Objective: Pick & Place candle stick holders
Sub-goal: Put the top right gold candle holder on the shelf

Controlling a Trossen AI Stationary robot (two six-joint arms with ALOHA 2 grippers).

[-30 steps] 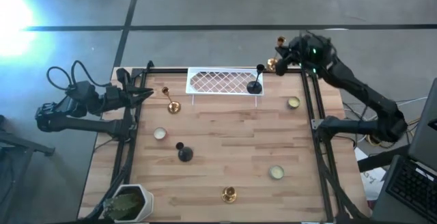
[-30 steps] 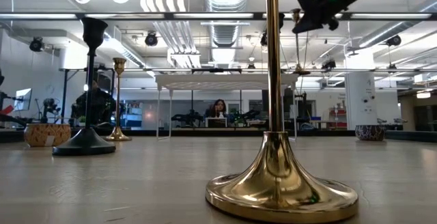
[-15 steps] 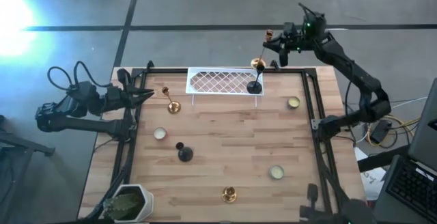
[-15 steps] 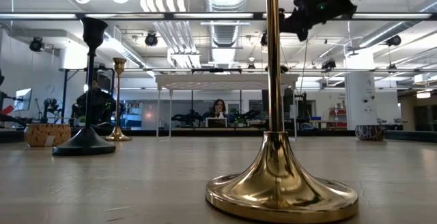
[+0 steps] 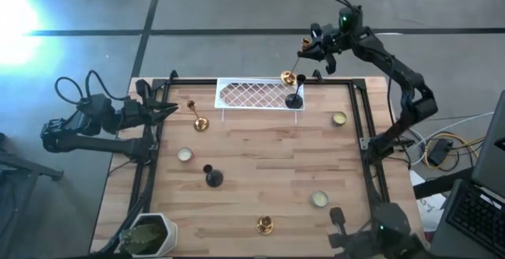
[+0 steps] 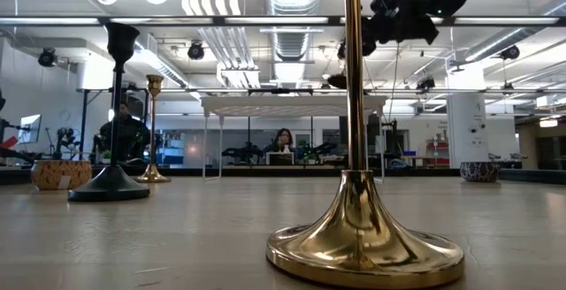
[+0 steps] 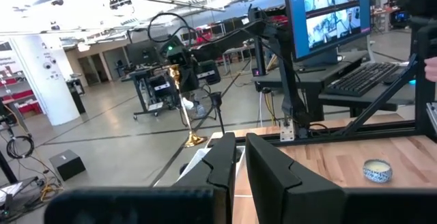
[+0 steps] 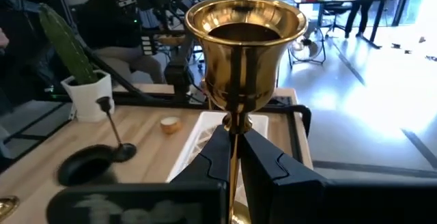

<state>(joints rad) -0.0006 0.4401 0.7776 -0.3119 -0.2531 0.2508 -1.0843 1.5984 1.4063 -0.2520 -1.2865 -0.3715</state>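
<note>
Bench (image 5: 260, 180) of pale wood planks, framed by dark rails, seen from above with open space across its middle. White lattice tray (image 5: 256, 94) sits along the far edge. Right arm reaches above the far right corner, its claw (image 5: 309, 51) closed on the stem of a tall gold candle stick holder (image 5: 293, 67), held in the air over the tray's right end (base hanging tilted toward the tray). Left claw (image 5: 167, 109) waits at the left rail, fingers nearly together, holding nothing. A black holder (image 5: 294, 98) stands at the tray's right end; another black holder (image 5: 213, 177) stands mid-bench. Two gold sticks (image 5: 196, 117) and three cream cups (image 5: 185, 155) are spaced well apart.
</note>
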